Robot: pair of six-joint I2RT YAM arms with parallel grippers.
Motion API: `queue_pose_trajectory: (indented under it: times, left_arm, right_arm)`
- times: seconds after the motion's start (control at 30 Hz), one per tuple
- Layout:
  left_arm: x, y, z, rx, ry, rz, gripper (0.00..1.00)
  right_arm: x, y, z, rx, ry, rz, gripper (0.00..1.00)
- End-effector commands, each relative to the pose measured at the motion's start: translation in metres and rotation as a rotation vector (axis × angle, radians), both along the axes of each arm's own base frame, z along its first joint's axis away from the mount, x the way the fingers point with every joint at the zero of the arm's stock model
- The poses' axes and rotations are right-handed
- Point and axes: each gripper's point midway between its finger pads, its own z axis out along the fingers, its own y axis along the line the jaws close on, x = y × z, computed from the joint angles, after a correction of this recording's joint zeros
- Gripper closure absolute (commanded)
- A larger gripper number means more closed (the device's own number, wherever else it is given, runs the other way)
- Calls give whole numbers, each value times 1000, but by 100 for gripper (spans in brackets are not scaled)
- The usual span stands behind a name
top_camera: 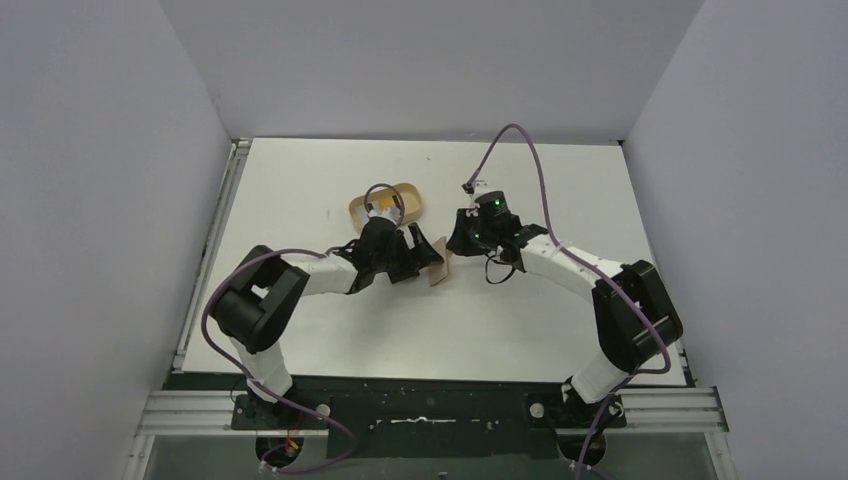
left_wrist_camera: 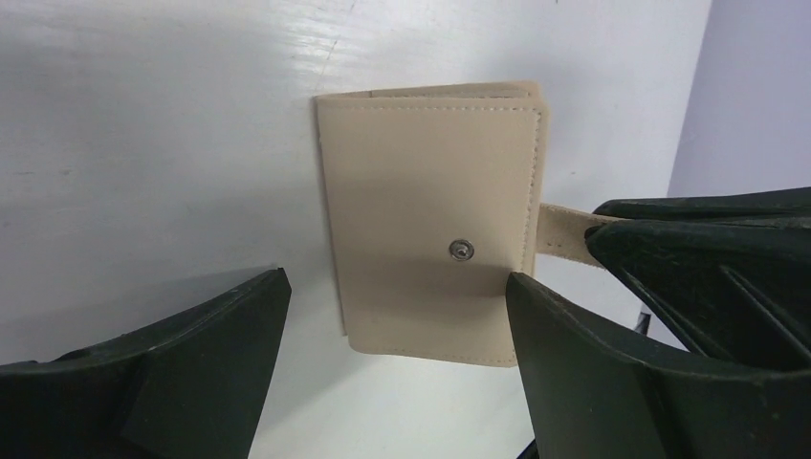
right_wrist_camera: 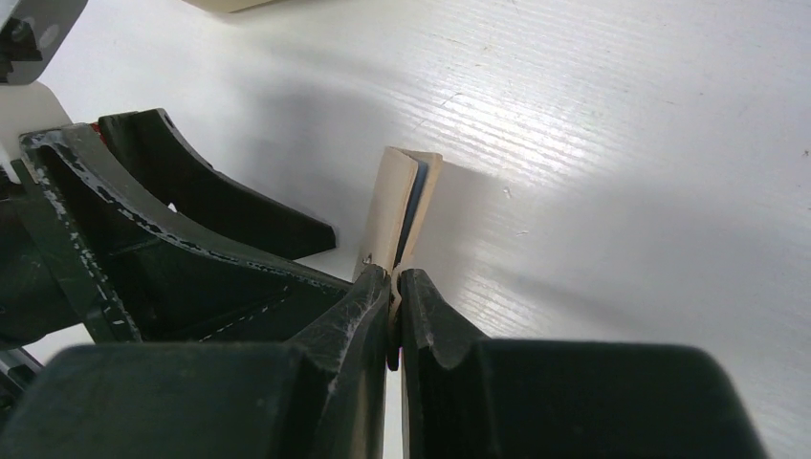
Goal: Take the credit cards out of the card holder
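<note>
Mid-surface [top_camera: 500,330], just beside the oval tray [top_camera: 385,205], the card holder [left_wrist_camera: 426,229] is up on edge, slightly parted, with a blue card [right_wrist_camera: 411,206] edge showing inside the fold. Right claw [right_wrist_camera: 393,316] is clenched on its snap tab [left_wrist_camera: 564,229]. Left claw [left_wrist_camera: 397,280] is released, fingers [left_wrist_camera: 191,363] spread either side of the holder's face; one finger is at its lower corner, contact unclear.

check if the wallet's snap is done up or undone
Undone: the stud on the wallet is bare, its tab sticking out sideways.
</note>
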Motion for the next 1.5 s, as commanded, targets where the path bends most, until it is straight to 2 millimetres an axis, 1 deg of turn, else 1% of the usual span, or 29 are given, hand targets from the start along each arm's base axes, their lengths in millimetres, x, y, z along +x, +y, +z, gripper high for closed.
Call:
queue_pose_trajectory:
  times: [0.0, 0.2, 0.43, 0.57, 0.6, 0.63, 0.77, 1.1, 1.33, 1.47]
  left_arm:
    - [13, -13, 22, -140, -67, 14, 17]
    - [16, -2, 28, -190, -91, 50, 17]
    - [18, -5, 31, -310, -87, 61, 17]
    - [17, -11, 29, -393, -75, 31, 16]
    - [17, -13, 28, -413, -71, 21, 15]
    - [17, -14, 29, -433, -73, 14, 8]
    - [13, -19, 27, -472, -66, -19, 3]
    - [1, -26, 23, -515, -35, -85, 3]
    - [-7, -23, 15, -516, -26, -96, 3]
    - [-8, -24, 15, -530, -22, -101, 3]
  right_arm:
    - [10, 5, 30, 37, -77, 12, 100]
    - [9, 4, 33, 40, -83, 14, 100]
    - [10, 3, 38, 24, -91, 19, 100]
    - [10, 0, 34, 6, -82, 20, 100]
    - [10, 0, 34, 3, -82, 21, 100]
    - [9, -1, 32, -4, -76, 21, 100]
    - [11, -5, 31, -15, -70, 15, 100]
    - [16, -11, 41, -18, -85, 10, 100]
    - [15, -12, 54, -11, -105, 6, 100]
    - [14, -12, 64, -1, -107, 7, 100]
